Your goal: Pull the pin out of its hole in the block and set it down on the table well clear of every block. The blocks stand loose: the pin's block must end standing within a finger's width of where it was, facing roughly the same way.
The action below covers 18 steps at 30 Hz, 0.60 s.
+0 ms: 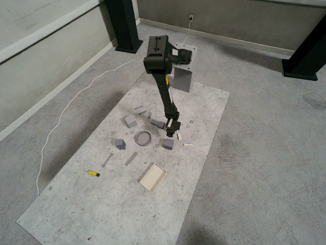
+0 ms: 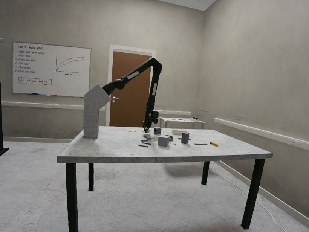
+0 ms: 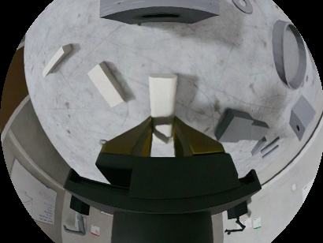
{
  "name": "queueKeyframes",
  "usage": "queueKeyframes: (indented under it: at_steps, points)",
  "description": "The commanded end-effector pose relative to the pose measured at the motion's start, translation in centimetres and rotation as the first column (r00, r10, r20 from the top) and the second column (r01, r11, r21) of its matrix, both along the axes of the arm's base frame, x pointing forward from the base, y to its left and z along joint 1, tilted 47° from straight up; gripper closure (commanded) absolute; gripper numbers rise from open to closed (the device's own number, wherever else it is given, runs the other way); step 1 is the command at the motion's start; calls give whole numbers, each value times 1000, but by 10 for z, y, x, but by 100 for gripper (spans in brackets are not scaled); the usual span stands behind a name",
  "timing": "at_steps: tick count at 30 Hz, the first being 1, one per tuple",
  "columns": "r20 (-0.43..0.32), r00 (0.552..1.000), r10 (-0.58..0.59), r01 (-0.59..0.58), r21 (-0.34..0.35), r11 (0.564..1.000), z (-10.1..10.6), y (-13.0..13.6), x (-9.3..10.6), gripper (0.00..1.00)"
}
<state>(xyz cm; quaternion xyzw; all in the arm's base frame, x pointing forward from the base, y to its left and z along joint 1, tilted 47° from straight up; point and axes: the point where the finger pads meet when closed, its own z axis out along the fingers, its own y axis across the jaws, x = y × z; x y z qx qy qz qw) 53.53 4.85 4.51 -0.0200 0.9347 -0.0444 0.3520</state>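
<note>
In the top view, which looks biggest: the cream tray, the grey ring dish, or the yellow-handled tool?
Largest to smallest, as seen from the top:
1. cream tray
2. grey ring dish
3. yellow-handled tool
The tray lies nearer the camera, so its lead over the dish is unsure.

Beige walls, brown door (image 2: 129,89), whiteboard (image 2: 51,69), grey carpet (image 2: 149,199), black-legged marbled table (image 2: 112,149).

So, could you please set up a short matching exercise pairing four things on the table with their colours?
Things:
1. pin held in the gripper
2. round dish
3. utility knife
4. block nearest the gripper

Colours:
A. yellow and black
B. cream
C. grey, square-edged
D. grey, ring-shaped rim

Pairs: 1-B, 2-D, 3-A, 4-C
</note>
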Motion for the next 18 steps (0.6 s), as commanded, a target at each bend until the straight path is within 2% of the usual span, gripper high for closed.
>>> queueKeyframes:
  at_steps: [1,18]
  points:
    - [2,1000,-8,8,3,1000,-2,0,3,100]
    - [1,1000,-8,8,1,1000,-8,-2,9,100]
